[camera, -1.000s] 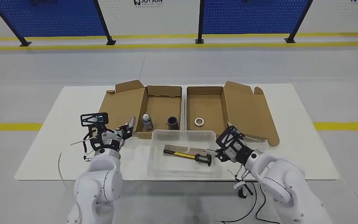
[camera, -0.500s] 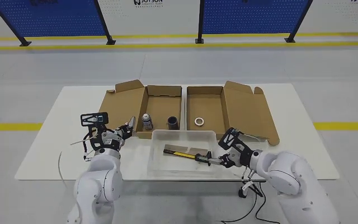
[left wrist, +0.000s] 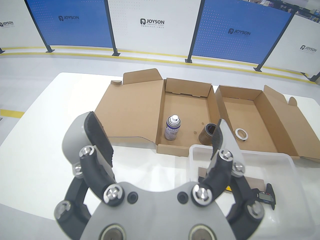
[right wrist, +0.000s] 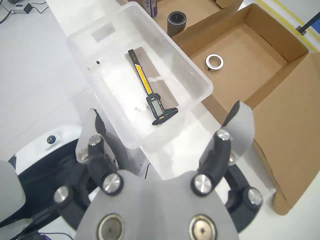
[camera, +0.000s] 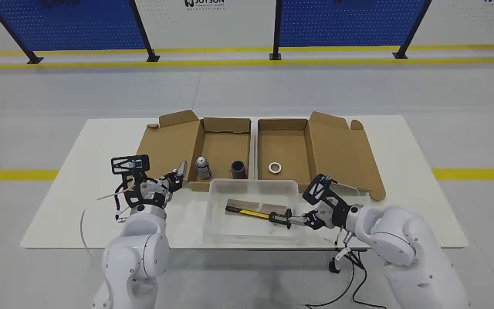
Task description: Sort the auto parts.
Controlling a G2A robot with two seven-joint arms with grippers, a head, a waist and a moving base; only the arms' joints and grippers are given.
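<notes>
A clear plastic bin (camera: 252, 188) sits at the table's near edge with a black and yellow digital caliper (camera: 258, 214) lying in it. My right gripper (camera: 307, 207) hovers open just off the bin's right end; in the right wrist view the gripper (right wrist: 167, 116) is nearer than the caliper (right wrist: 147, 88), apart from it. My left gripper (camera: 179, 176) is open over bare table left of the bin, holding nothing (left wrist: 156, 128). The left cardboard box (camera: 225, 147) holds a spray can (camera: 203, 167) and a dark cylinder (camera: 238, 168). In the right box (camera: 284, 147) lies a metal ring (camera: 275, 167).
Both boxes have their lids folded flat outward, the left lid (camera: 166, 143) and the right lid (camera: 343, 154). White table (camera: 93, 170) lies bare on the left and far right. Cables hang off the table's near edge by the right arm.
My right gripper has come down a little, staying open. The left arm and all the parts are unchanged.
</notes>
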